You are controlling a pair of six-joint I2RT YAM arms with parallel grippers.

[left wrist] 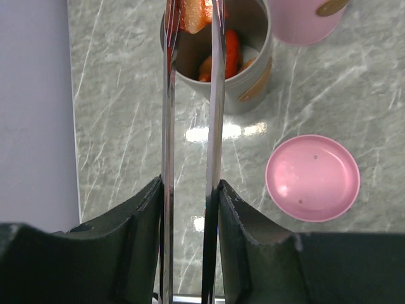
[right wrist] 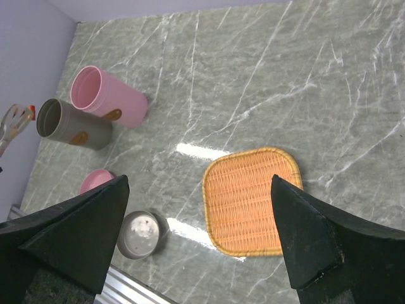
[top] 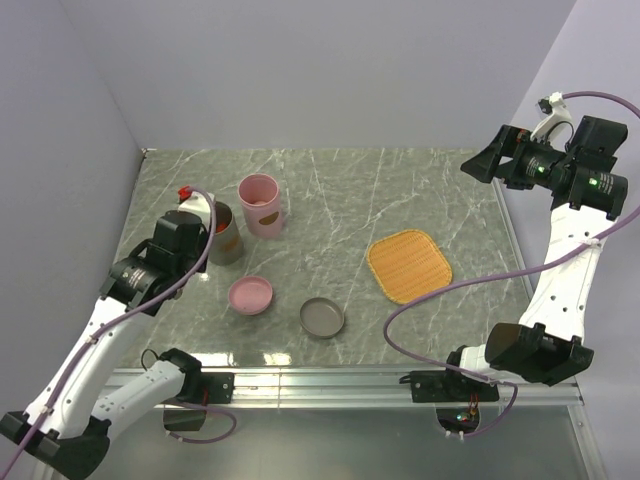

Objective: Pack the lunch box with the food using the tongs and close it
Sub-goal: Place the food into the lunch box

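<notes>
As I read the left wrist view, the left gripper (left wrist: 190,190) is clenched on the tongs (left wrist: 167,126), with both slim arms pinched between its fingers. Beyond it, the tong tips carry an orange chunk (left wrist: 193,14) of the food, lined up with the mouth of the grey container (left wrist: 250,85). I take that container for part of the lunch box. Whether the chunk sits squarely over the opening I cannot tell. Red and orange pieces (left wrist: 231,50) lie inside.

I judge the step in hand to be depositing this piece. The next move calls for bringing the tips down within the rim and easing the squeeze; after that, the lids. The right gripper (right wrist: 199,180) hangs high on the right, jaws spread wide, holding nothing.

The surface is a grey marble-patterned table (top: 330,180). Nearest me lie the grey lid (top: 322,318) and the pink lid (top: 250,295), both off. The orange tray (top: 408,265) sits to the right, and I see no food on it. Farther back, the pink container (top: 262,205) stands open just beside the grey one. Plain lilac walls (top: 300,70) close the space behind and at both sides.
</notes>
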